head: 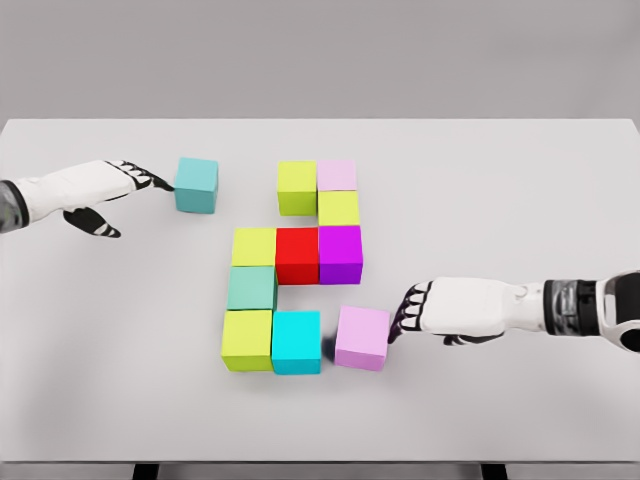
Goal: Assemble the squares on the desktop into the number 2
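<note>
A: Where does the figure stand?

B: Most of the 2 is laid out mid-table. Far row: a lime block [297, 187] and a pale pink block [337, 175], with a yellow-green block [339, 208] just nearer. The middle row runs yellow [254, 246], red [297, 255], magenta [340, 254]. Below the yellow one come a sea-green block [252, 288], a lime corner block [247, 340] and a cyan block [297, 342].

A: And the loose ones?

B: Two. A lilac block [362, 337] sits just right of the cyan one, slightly skewed, with a narrow gap between them. A teal block [197, 185] lies well apart, far left of the lime one.

A: The hands?

B: The right hand [415, 312] has its fingertips against the lilac block's right face, fingers bent, gripping nothing. The left hand [115, 190] reaches toward the teal block with its fingers extended, the tips at its left side, thumb hanging loose; it grasps nothing either.

A: What could spoil it?

B: I'd judge the lilac push the riskiest. Contact off the face's middle would turn the block further, so a corner strikes the cyan one and shunts the near row left out of line. Pushing too far does likewise. On the left, a long slide of the teal block may veer, or ram the lime block and shift the far row.
</note>
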